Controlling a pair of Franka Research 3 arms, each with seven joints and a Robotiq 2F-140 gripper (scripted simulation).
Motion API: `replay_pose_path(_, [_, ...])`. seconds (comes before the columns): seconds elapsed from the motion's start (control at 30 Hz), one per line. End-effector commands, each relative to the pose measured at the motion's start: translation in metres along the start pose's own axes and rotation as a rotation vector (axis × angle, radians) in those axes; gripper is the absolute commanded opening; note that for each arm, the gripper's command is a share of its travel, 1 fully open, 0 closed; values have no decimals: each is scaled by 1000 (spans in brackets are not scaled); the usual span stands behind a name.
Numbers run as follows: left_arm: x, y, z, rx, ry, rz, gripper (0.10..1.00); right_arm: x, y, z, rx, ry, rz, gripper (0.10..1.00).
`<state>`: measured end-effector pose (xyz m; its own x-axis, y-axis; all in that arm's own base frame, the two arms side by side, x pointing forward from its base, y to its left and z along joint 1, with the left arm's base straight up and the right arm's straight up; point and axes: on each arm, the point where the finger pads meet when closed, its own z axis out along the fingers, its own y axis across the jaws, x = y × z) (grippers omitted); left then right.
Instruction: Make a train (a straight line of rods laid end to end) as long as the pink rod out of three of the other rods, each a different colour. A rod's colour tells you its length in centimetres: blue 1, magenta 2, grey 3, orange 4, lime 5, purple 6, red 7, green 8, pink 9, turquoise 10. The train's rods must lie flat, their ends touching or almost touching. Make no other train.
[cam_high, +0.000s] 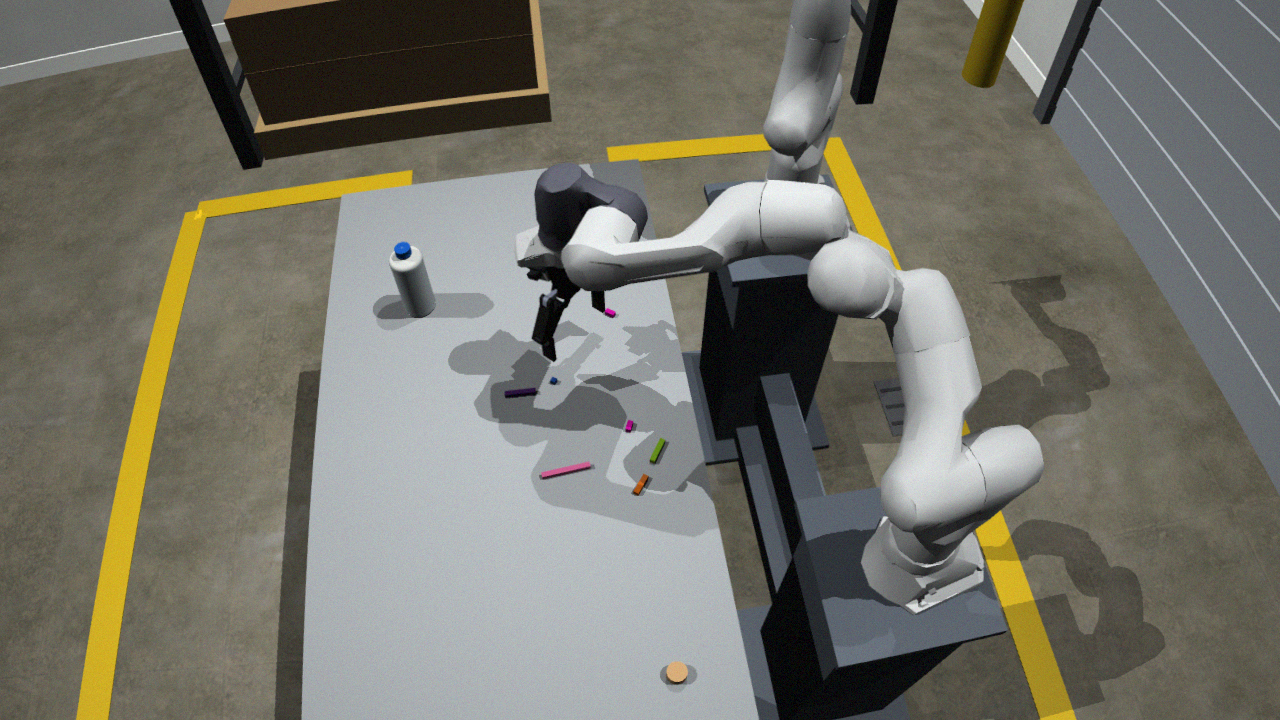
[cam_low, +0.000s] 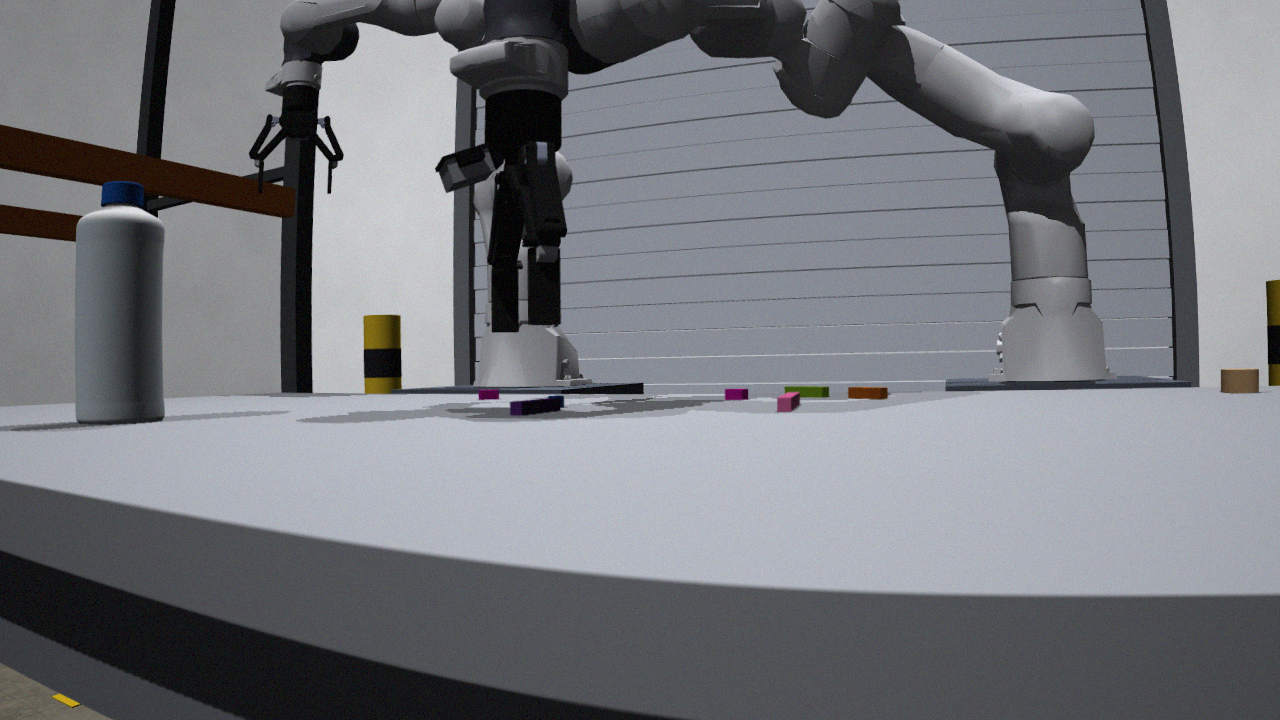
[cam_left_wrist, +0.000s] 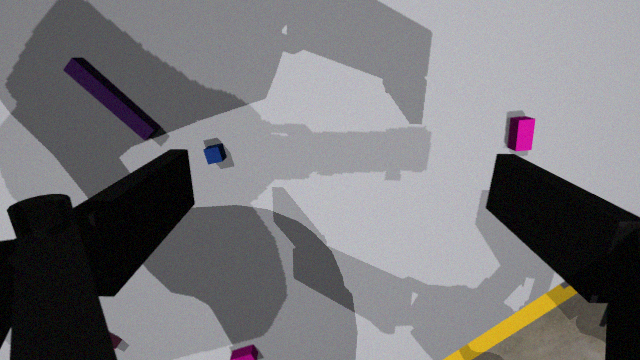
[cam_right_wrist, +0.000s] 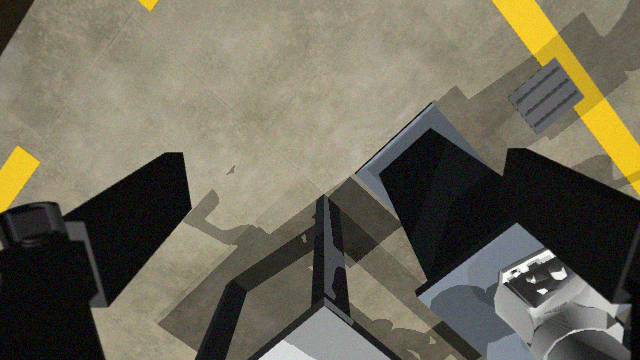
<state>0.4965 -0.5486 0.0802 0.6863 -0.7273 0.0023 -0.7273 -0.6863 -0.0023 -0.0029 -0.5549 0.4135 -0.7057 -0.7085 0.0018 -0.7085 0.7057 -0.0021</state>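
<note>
The pink rod (cam_high: 565, 470) (cam_low: 787, 402) lies flat mid-table. The orange rod (cam_high: 640, 484) (cam_low: 867, 392), lime rod (cam_high: 657, 450) (cam_low: 806, 391) and one magenta rod (cam_high: 629, 426) (cam_low: 736, 394) (cam_left_wrist: 244, 353) lie apart near it. The purple rod (cam_high: 520, 392) (cam_low: 534, 406) (cam_left_wrist: 110, 99) lies beside the blue rod (cam_high: 553, 380) (cam_left_wrist: 214, 154), with a gap. Another magenta rod (cam_high: 609, 312) (cam_low: 488, 394) (cam_left_wrist: 525, 134) lies farther back. My left gripper (cam_high: 573, 332) (cam_low: 524, 324) (cam_left_wrist: 341, 179) is open and empty above the table, near the blue rod. My right gripper (cam_low: 295, 190) (cam_right_wrist: 344, 179) is open and empty, high beyond the table.
A white bottle (cam_high: 415, 284) (cam_low: 119, 313) with a blue cap stands on the table (cam_high: 402, 573), left of my left gripper in the top view. A tan cylinder (cam_high: 676, 671) (cam_low: 1239, 381) stands near the table's edge. The left arm reaches across the arm-side edge.
</note>
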Motion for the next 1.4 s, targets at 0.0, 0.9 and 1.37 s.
replay_pose_path(0.0, [0,1,0,-2,-2,-3,1000,-1,0,0,-2,-2,6,1000])
replay_pose_path(0.9, [-3,-27,-6,-6,-5,467,1000,-1,0,0,-2,-2,6,1000])
replay_pose_path(1.37, [-4,-40,-9,-7,-5,684,1000,-1,0,0,-2,-2,6,1000])
